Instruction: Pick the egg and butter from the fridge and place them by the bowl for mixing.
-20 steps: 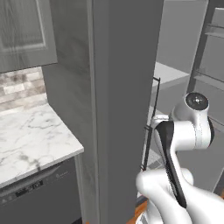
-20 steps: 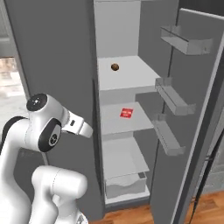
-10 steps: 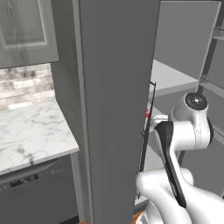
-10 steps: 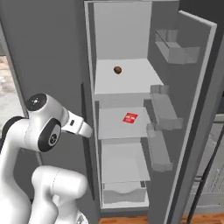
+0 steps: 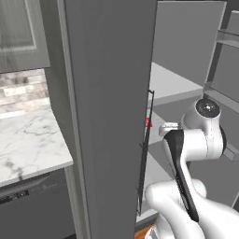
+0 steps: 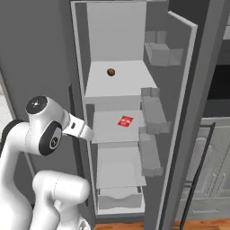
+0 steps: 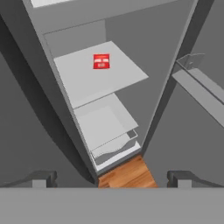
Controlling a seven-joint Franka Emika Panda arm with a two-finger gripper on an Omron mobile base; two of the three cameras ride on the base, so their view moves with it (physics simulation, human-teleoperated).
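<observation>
1. Grey inside and dark grey outside, the fridge (image 6: 117, 90) stands open before us; its door (image 6: 179, 112) is swung out to the right in the right base view, with pale door bins (image 6: 155, 112) along its inner face.
2. We see the egg (image 6: 111, 72) — a tiny brown ball — alone on the upper shelf (image 6: 130, 83), a little left of the shelf's middle and toward the back.
3. On the shelf below lies a small red packet (image 6: 126, 121) with a white mark, flat and right of centre; in the hand view the same packet (image 7: 101, 61) sits toward the back of its shelf.
4. Under that shelf we make out a pale drawer (image 6: 119, 195) at the bottom of the fridge, and a strip of wooden floor (image 7: 127, 175) in front of it.
5. We cannot pick out the butter or the bowl in these views.
6. Our gripper (image 7: 109, 180) hangs outside the fridge, well apart from the egg and looking down into the lower shelves; its two dark fingertips (image 7: 41, 178) stand wide apart at the bottom of the hand view — spread, holding nothing.
7. In the left base view a white marble counter (image 5: 28, 144) lies left of the fridge's dark side wall, with a grey wall cabinet (image 5: 21, 37) above it.
</observation>
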